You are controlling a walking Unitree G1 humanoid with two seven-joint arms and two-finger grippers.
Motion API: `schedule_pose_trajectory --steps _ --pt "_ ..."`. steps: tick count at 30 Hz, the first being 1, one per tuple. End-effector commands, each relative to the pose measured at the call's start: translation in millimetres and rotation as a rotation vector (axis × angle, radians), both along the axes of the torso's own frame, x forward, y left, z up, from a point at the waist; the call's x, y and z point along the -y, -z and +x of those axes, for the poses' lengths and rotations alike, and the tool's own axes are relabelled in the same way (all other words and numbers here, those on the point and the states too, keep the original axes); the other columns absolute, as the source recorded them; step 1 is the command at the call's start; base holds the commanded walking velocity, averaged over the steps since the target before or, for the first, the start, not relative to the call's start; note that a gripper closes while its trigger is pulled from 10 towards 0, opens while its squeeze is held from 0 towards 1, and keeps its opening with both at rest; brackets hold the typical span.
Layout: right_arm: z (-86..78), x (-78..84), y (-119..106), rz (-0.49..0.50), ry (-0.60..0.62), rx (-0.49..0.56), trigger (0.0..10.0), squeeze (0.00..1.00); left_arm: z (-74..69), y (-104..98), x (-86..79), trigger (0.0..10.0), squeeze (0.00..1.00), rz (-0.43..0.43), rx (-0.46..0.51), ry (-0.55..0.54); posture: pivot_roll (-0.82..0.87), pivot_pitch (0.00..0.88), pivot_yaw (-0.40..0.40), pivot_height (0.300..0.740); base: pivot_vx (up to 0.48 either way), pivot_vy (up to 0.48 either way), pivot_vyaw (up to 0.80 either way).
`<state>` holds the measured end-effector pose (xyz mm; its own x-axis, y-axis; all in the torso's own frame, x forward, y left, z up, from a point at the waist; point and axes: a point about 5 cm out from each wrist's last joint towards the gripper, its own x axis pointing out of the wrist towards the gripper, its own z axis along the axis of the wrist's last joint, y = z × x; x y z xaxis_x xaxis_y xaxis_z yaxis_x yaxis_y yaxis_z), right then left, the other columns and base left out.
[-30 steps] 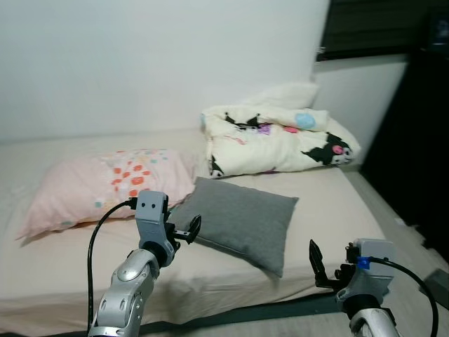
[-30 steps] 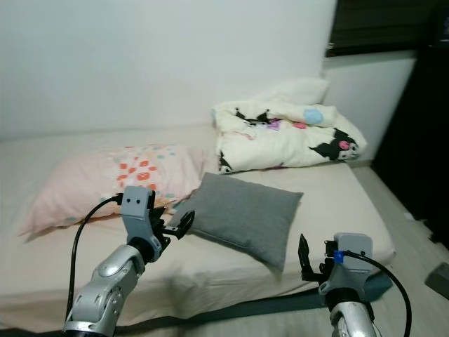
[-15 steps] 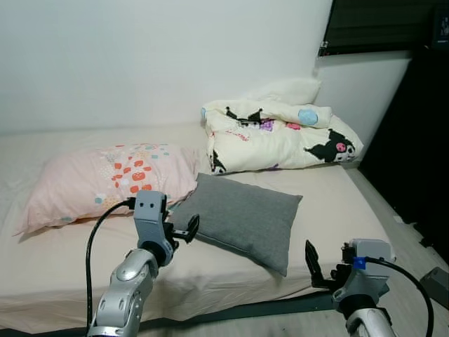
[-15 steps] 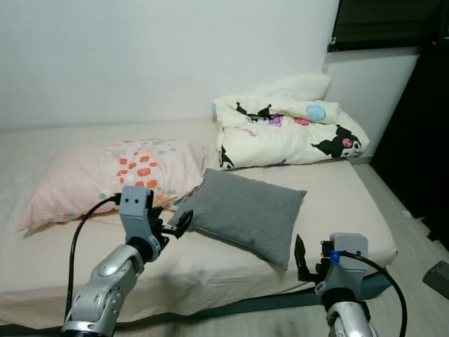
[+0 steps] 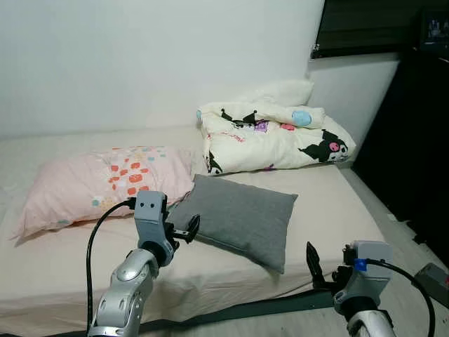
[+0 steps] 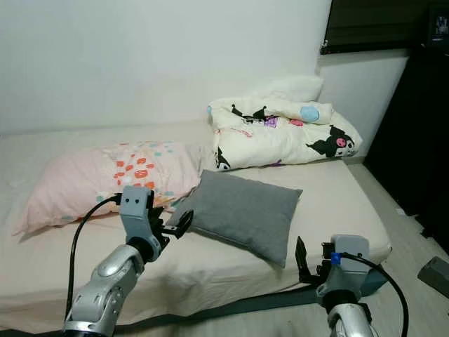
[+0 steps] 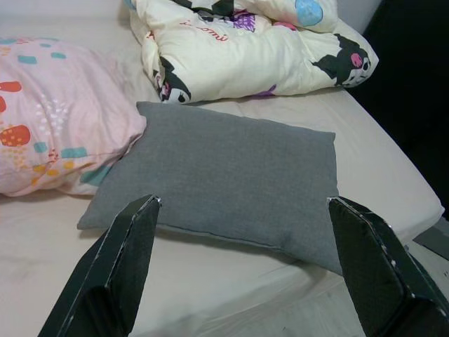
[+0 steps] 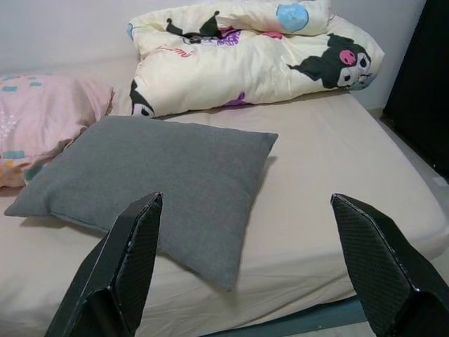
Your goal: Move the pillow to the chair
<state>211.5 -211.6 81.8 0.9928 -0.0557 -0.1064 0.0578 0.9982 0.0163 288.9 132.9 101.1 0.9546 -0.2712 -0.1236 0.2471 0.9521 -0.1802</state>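
Pillow (image 5: 242, 220), the grey one, lies flat on the bed (image 5: 330, 196), its corner tucked against the pink pillow (image 5: 91, 186), quilt (image 5: 273, 137) behind. Left pincer (image 5: 184, 232) hovers just short of its near corner, spread wide and empty; right pincer (image 5: 313, 265) waits low past the bed edge, wide apart too, nothing held. Best bet: close in from both ends, pinch deep into fabric. Chair's whereabouts, probably off-camera.

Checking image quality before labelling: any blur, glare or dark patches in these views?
Both eye views: sharp, evenly lit, no glare; the black area at the right is underexposed. Left wrist view: the grey pillow is crisp, while the left tool's fingers are near and slightly soft. Right wrist view: clear, with soft shadow under the pillow's edge.
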Motion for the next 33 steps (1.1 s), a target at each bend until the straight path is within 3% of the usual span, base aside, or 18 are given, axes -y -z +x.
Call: schedule_pose_trajectory --steps 1,33 --pt "0.8 0.2 -0.6 0.006 0.002 -0.003 10.0 0.00 0.4 2.4 -0.7 10.0 0.00 -0.005 -0.014 -0.009 -0.08 0.033 0.022 0.740 0.000 0.000 0.00" --pt "3.0 -2.2 -3.8 0.010 0.007 0.004 10.0 0.00 3.2 -0.8 -5.0 10.0 0.00 0.008 -0.009 -0.013 -0.07 0.077 0.043 0.740 0.000 0.000 0.00"
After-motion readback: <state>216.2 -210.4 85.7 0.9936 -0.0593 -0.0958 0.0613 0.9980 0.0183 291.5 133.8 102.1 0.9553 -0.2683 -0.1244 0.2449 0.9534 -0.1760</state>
